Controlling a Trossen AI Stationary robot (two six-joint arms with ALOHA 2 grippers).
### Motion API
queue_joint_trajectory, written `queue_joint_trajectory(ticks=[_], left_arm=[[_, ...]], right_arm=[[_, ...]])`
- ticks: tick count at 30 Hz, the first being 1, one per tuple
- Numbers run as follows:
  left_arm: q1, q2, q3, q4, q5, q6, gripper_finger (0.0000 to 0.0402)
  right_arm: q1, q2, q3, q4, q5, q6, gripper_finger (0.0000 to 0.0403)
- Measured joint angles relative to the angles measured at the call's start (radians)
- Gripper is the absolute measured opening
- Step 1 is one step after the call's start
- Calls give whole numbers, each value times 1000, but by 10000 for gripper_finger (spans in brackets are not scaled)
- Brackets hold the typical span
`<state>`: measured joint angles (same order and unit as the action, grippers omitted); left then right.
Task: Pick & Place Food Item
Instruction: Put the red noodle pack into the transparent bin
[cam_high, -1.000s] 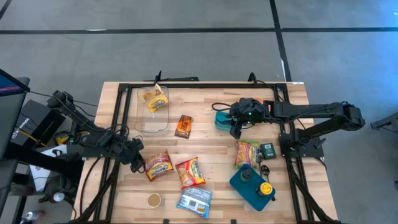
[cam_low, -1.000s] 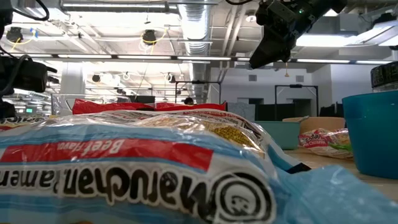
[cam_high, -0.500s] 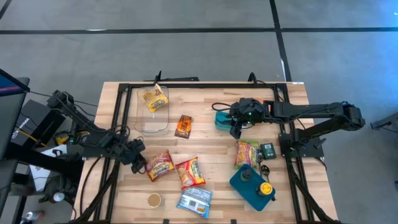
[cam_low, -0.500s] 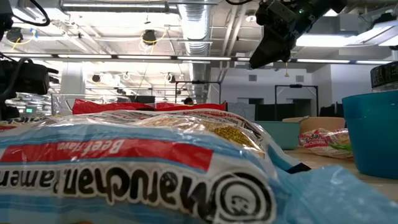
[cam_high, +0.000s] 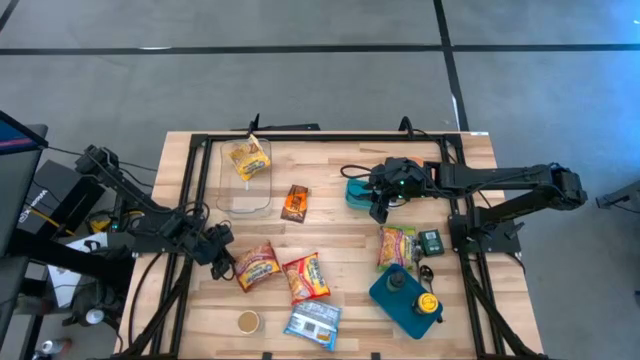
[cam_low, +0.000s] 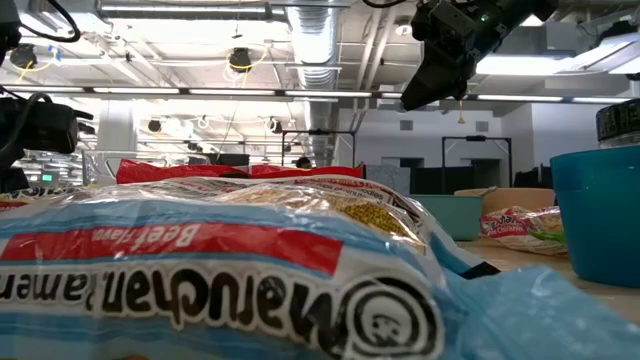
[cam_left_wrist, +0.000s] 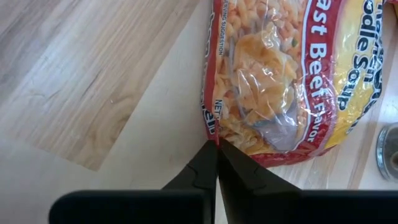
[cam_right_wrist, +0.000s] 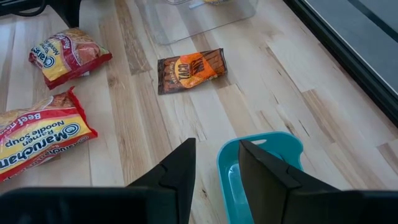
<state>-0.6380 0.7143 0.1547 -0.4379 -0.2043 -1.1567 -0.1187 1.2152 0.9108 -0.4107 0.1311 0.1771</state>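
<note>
A red and yellow roast beef noodle pack (cam_high: 255, 266) (cam_left_wrist: 280, 74) lies flat on the wooden table, near its left side. My left gripper (cam_high: 224, 264) (cam_left_wrist: 217, 145) is shut at the pack's left edge. A second noodle pack (cam_high: 306, 277) lies just right of the first. My right gripper (cam_high: 379, 208) (cam_right_wrist: 216, 144) hangs open in the air (cam_low: 422, 92) above a teal bowl (cam_high: 356, 190) (cam_right_wrist: 283, 140) and touches nothing. My left gripper pinches the thin sealed edge (cam_left_wrist: 212, 129) of the noodle pack between its two fingertips, near a corner. The fingers slant down at it from the table's left side. The pack lies flat on the table.
A clear container (cam_high: 243, 190) with a yellow pack (cam_high: 247, 158) inside stands at the far left. Around lie a brown snack pack (cam_high: 294, 202), a blue ramen pack (cam_high: 312, 322), another noodle pack (cam_high: 396, 246), a small cup (cam_high: 248, 321) and a blue tub (cam_high: 405, 298).
</note>
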Motion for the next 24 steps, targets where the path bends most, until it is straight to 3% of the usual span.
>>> queue_joint_trajectory(ticks=[11,24], left_arm=[[0,-1,0,0,-5,2,0],[0,-1,0,128,-91,173,0]], right_arm=[[0,0,0,0,0,0,115],[0,0,0,0,0,-1,115]])
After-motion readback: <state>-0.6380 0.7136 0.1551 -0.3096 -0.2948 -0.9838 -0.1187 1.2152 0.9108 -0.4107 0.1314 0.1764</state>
